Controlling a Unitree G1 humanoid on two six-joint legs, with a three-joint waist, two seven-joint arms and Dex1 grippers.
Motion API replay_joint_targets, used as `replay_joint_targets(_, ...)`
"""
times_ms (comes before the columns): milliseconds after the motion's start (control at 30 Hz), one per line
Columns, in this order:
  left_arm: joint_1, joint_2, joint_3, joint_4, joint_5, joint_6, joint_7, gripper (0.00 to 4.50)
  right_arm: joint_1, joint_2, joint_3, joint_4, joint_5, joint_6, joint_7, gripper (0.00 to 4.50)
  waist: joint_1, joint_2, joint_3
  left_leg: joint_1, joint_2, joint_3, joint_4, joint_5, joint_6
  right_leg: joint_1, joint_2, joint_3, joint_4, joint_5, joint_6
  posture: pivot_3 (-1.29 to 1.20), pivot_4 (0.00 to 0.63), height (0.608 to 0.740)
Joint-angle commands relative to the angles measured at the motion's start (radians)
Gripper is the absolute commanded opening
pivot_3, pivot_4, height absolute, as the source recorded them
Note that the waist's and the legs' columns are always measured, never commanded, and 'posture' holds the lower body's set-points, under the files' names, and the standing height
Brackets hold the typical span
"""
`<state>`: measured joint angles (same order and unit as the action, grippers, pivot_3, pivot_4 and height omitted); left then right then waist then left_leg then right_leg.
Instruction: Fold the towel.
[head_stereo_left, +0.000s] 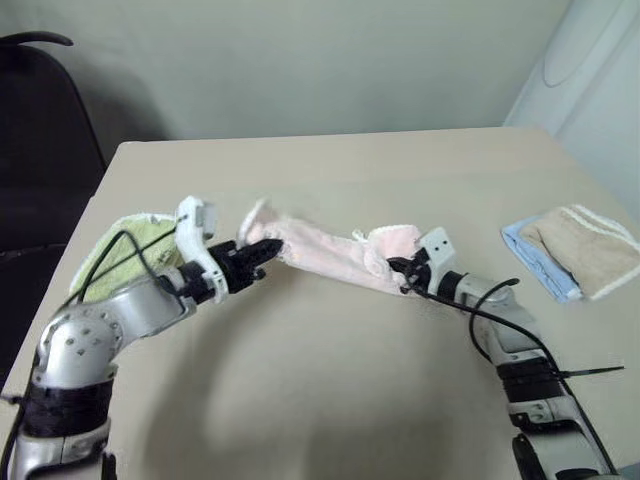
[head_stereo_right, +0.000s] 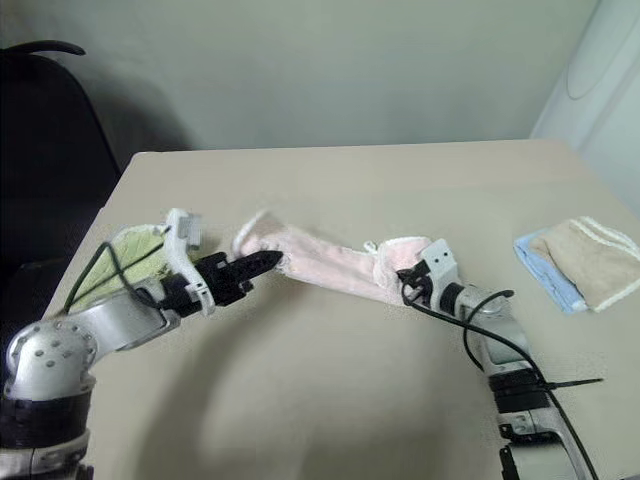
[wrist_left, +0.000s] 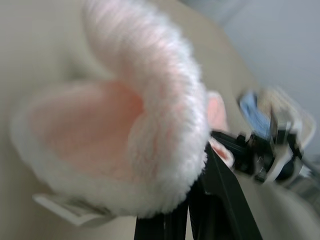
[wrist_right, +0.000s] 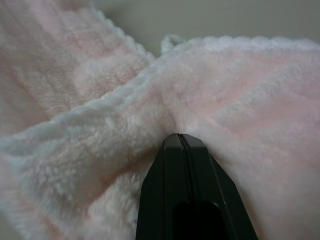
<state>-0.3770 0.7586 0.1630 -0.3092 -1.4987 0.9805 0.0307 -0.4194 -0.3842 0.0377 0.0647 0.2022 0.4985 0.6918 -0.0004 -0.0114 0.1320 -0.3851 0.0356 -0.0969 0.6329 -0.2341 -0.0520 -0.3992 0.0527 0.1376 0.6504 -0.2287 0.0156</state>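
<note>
Terry pile, pale pink with a whitish fluffy hem, is what the towel (head_stereo_left: 325, 255) is made of; it is gathered into a long, rumpled band stretched between the two claws above the smooth beige tabletop (head_stereo_left: 330, 390). One end is pinched by the left claw (head_stereo_left: 262, 250), whose black fingers are pressed together on the cloth, and a rounded flap of hem is seen curling up past that claw. The other end, bunched into a soft lump, is clamped by the right claw (head_stereo_left: 405, 268); in the right wrist view its two black fingers (wrist_right: 182, 150) are seen closed tip to tip with plush folds of towel spread on both sides. The towel's long axis runs across the tabletop from the robot's left to its right, dipping slightly toward the right claw. A light green towel (head_stereo_left: 125, 250) of loopy texture lies folded on the tabletop just behind the left arm. Well apart, near the right edge, a beige towel (head_stereo_left: 585, 245) with a pale border is laid on a blue one (head_stereo_left: 535, 262).
</note>
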Motion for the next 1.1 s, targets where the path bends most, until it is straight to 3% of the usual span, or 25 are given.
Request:
replay_joint_targets(33, -0.037, 0.011, -0.044, -0.031, 0.081, 0.027, -0.081, 0.02, 0.001, -0.028, -0.036, -0.083, 0.051, 0.031, 0.026, 0.00, 0.000, 0.000, 0.000, 0.000, 0.000, 0.000, 0.001, -0.001, 0.000, 0.000, 0.000, 0.000, 0.000, 0.001, 0.002, 0.00, 0.150, 0.735)
replay_joint_targets(67, -0.039, 0.009, -0.044, -0.029, 0.091, 0.029, -0.091, 0.02, 0.002, -0.030, -0.035, -0.087, 0.055, 0.035, 0.024, 0.00, -0.002, -0.001, 0.001, 0.000, 0.000, 0.000, 0.000, -0.001, 0.000, 0.000, -0.001, 0.000, 0.000, 0.001, 0.003, 0.00, 0.150, 0.735)
replay_joint_targets(200, -0.320, -0.068, -0.291, 0.046, 0.317, 0.054, -0.298, 0.02, -0.006, -0.108, -0.152, -0.207, 0.155, 0.095, 0.042, 0.00, 0.017, -0.002, 0.005, -0.006, 0.000, -0.002, 0.005, -0.001, 0.000, -0.002, 0.000, -0.002, 0.000, 0.002, 0.006, 0.00, 0.150, 0.735)
replay_joint_targets(367, -0.577, -0.282, -0.491, 0.251, 0.558, -0.005, -0.495, 0.02, -0.014, -0.128, -0.306, -0.261, 0.232, 0.153, -0.057, 0.00, 0.026, -0.001, 0.005, -0.011, -0.001, -0.006, 0.016, -0.003, 0.007, 0.000, -0.005, 0.000, -0.003, 0.005, 0.011, 0.00, 0.150, 0.735)
replay_joint_targets(433, -0.625, -0.336, -0.527, 0.307, 0.628, -0.020, -0.557, 0.02, -0.009, -0.131, -0.336, -0.269, 0.239, 0.159, -0.086, 0.00, 0.024, -0.001, 0.005, -0.012, -0.002, -0.006, 0.019, -0.004, 0.009, 0.001, -0.006, 0.002, -0.005, 0.008, 0.018, 0.00, 0.150, 0.735)
replay_joint_targets(567, -0.727, -0.467, -0.718, 0.524, 0.887, -0.112, -0.661, 0.02, 0.020, -0.124, -0.427, -0.312, 0.267, 0.170, -0.174, 0.00, 0.023, 0.000, 0.005, -0.016, -0.002, -0.007, 0.026, -0.007, 0.014, -0.001, -0.007, 0.004, -0.005, 0.008, 0.024, 0.00, 0.150, 0.735)
replay_joint_targets(733, -0.755, -0.594, -0.754, 0.733, 1.053, -0.207, -0.740, 0.02, 0.094, -0.112, -0.476, -0.401, 0.294, 0.191, -0.248, 0.00, 0.023, 0.000, 0.006, -0.019, -0.003, -0.007, 0.029, -0.013, 0.024, -0.002, -0.008, 0.006, -0.005, 0.006, 0.029, 0.00, 0.150, 0.735)
replay_joint_targets(767, -0.756, -0.613, -0.745, 0.758, 1.068, -0.214, -0.758, 0.52, 0.111, -0.109, -0.481, -0.418, 0.298, 0.195, -0.260, 0.00, 0.023, 0.000, 0.006, -0.019, -0.003, -0.007, 0.030, -0.013, 0.024, -0.002, -0.008, 0.006, -0.004, 0.006, 0.029, 0.00, 0.150, 0.735)
replay_joint_targets(933, -0.750, -0.674, -0.660, 0.802, 1.082, -0.203, -0.820, 2.16, 0.149, -0.110, -0.482, -0.443, 0.310, 0.205, -0.290, 0.00, 0.023, 0.000, 0.006, -0.019, -0.004, -0.005, 0.032, -0.013, 0.024, -0.001, -0.008, 0.007, -0.004, 0.004, 0.036, 0.00, 0.150, 0.735)
replay_joint_targets(1100, -0.723, -0.670, -0.543, 0.742, 1.040, -0.147, -0.863, 3.99, 0.131, -0.135, -0.433, -0.434, 0.295, 0.221, -0.285, 0.00, 0.023, 0.000, 0.006, -0.019, -0.005, -0.003, 0.035, -0.014, 0.026, 0.000, -0.008, 0.007, -0.005, 0.006, 0.038, 0.00, 0.150, 0.735)
